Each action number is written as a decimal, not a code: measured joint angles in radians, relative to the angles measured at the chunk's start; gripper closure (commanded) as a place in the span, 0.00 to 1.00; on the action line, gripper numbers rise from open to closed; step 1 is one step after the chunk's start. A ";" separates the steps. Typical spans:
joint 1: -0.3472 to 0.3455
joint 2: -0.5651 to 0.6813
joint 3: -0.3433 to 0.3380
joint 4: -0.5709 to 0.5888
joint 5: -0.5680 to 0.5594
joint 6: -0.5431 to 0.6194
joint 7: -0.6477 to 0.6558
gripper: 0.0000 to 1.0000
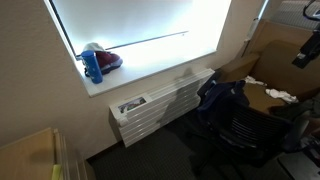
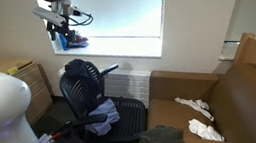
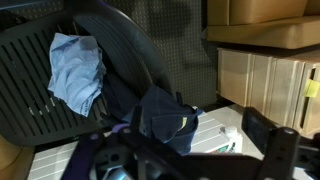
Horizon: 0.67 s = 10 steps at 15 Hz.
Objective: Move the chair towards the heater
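Black mesh chair [image 2: 88, 87] is noted near the white heater [image 2: 130, 84] under the window; whether they touch cannot be told. A dark blue garment [image 3: 165, 115] is draped loosely over it and is judged likely to slip if snagged. The gripper [image 3: 185, 160] is held above, fingers [image 3: 265, 138] spread and empty, presumably to admit the backrest rim.

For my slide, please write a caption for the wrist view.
Black chair with a dark blue garment, white heater below it.
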 measured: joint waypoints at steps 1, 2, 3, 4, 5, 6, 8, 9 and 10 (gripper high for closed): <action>-0.001 0.017 0.005 0.000 -0.001 -0.002 0.006 0.00; -0.001 0.053 0.015 0.003 -0.005 -0.002 0.006 0.00; 0.001 0.104 0.031 0.013 -0.006 -0.002 0.002 0.00; 0.004 0.164 0.051 0.033 -0.007 -0.002 -0.005 0.00; 0.008 0.230 0.072 0.062 -0.018 -0.004 -0.007 0.00; 0.010 0.295 0.092 0.099 -0.043 -0.006 -0.006 0.00; 0.012 0.411 0.120 0.184 -0.097 -0.018 0.005 0.00; 0.013 0.450 0.125 0.216 -0.107 -0.023 0.006 0.00; 0.013 0.471 0.126 0.235 -0.110 -0.029 0.006 0.00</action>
